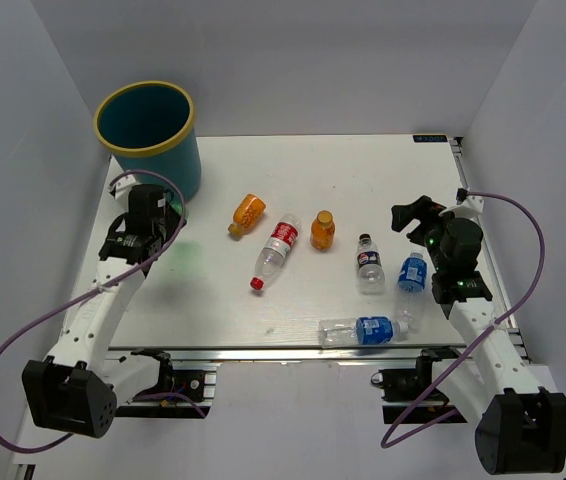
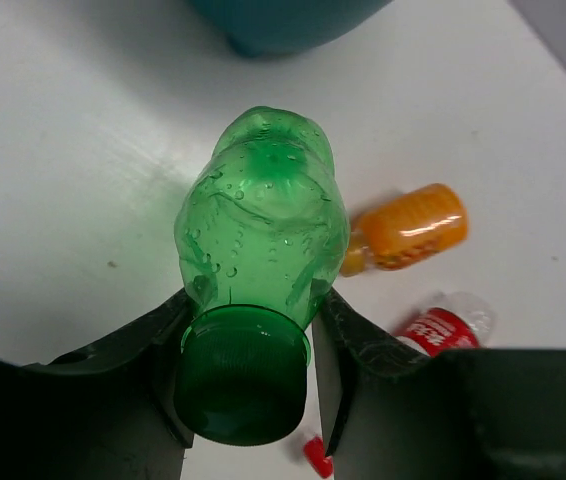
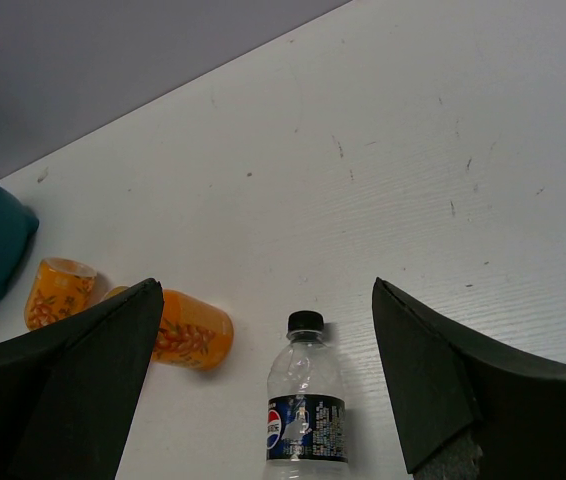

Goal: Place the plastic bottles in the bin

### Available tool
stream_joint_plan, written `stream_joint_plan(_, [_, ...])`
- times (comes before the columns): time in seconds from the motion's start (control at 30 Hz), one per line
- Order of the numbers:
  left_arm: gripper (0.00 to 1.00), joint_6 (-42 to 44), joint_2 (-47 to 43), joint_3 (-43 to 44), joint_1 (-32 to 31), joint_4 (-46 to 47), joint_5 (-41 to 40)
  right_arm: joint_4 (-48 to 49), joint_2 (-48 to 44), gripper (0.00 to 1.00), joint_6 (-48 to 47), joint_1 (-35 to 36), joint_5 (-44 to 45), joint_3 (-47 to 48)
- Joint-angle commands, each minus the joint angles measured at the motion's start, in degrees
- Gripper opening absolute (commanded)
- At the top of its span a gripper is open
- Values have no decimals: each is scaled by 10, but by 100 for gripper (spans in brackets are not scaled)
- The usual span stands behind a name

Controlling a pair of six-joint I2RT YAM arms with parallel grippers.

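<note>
One bottle of the seven is in my grip. My left tool (image 2: 251,355) is clamped on the green bottle (image 2: 263,225) right at its neck. The fingers pinch just above the dark green cap, and the whole body sticks out ahead of them. That, I judge, is the weak point. Held so far from its middle, the bottle could swing or twist between the fingers as I carry it, and the narrow, smooth neck may slip. The bin (image 1: 181,165) stands just beyond, tall, with a yellow rim. If I come in too low, the bottle's far end could knock the wall or rim and lever itself loose. The bottle is off the surface (image 1: 293,160).

It looks like thin, translucent green plastic, dented and crumpled, with droplets inside. I expect it to be light, soft and easily squashed.

My right tool (image 3: 263,340) hangs spread wide with nothing in it, above a blue-labelled bottle (image 3: 306,420) with a black cap. Near my green one lie an orange bottle (image 2: 408,225) and a red-labelled bottle (image 2: 441,325), close enough to brush if I swing wide.
</note>
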Motion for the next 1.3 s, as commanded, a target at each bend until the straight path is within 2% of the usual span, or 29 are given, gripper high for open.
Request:
stream_joint_plan(0.0, [30, 23, -25, 42, -6, 26, 25, 21, -8, 89, -3, -1, -4, 0])
stream_joint_plan(0.17, [28, 59, -24, 100, -15, 64, 118, 22, -7, 89, -5, -1, -3, 0])
stream_joint_plan(0.23, [23, 60, -24, 115, -21, 82, 139, 23, -7, 89, -5, -1, 1, 0])
stream_joint_plan(0.37, [23, 69, -25, 143, -23, 125, 179, 25, -1, 89, -5, -1, 0, 0])
stream_joint_plan(0.47, [23, 75, -5, 194, -23, 136, 149, 27, 3, 89, -4, -1, -4, 2])
stream_joint_plan(0.57, [25, 84, 39, 245, -23, 166, 77, 28, 7, 89, -5, -1, -11, 3])
stream_joint_plan(0.6, [25, 89, 57, 294, -20, 160, 44, 28, 10, 89, -4, -1, -12, 3])
stream_joint_plan(0.7, [28, 119, 146, 374, -10, 130, -1, 27, 14, 89, -5, -1, -11, 4])
stream_joint_plan(0.73, [30, 124, 182, 408, -3, 128, -9, 24, 16, 89, -5, -1, -7, 7])
stream_joint_plan(0.83, [31, 123, 224, 448, 32, 128, -18, 13, 25, 89, -18, -1, 7, 15])
stream_joint_plan(0.9, [37, 117, 260, 468, 61, 121, -17, -1, 37, 89, -24, -1, 7, 27])
stream_joint_plan(0.97, [38, 113, 290, 492, 75, 101, -17, -12, 56, 89, -31, -1, -1, 39])
stream_joint_plan(1.03, [47, 119, 305, 503, 89, 93, -20, -25, 71, 89, -33, -1, -12, 53])
stream_joint_plan(1.07, [59, 125, 313, 514, 91, 89, -15, -31, 83, 89, -36, -1, -14, 58])
stream_joint_plan(1.1, [98, 130, 323, 521, 91, 85, -10, -40, 88, 89, -36, -1, -15, 67])
stream_joint_plan(1.17, [98, 141, 331, 534, 91, 79, -1, -43, 95, 89, -43, -1, -16, 72])
stream_joint_plan(1.23, [98, 153, 332, 547, 91, 73, 16, -50, 98, 89, -55, -1, -56, 84])
stream_joint_plan(1.27, [98, 161, 332, 550, 91, 72, 46, -58, 100, 90, -60, 0, -61, 92])
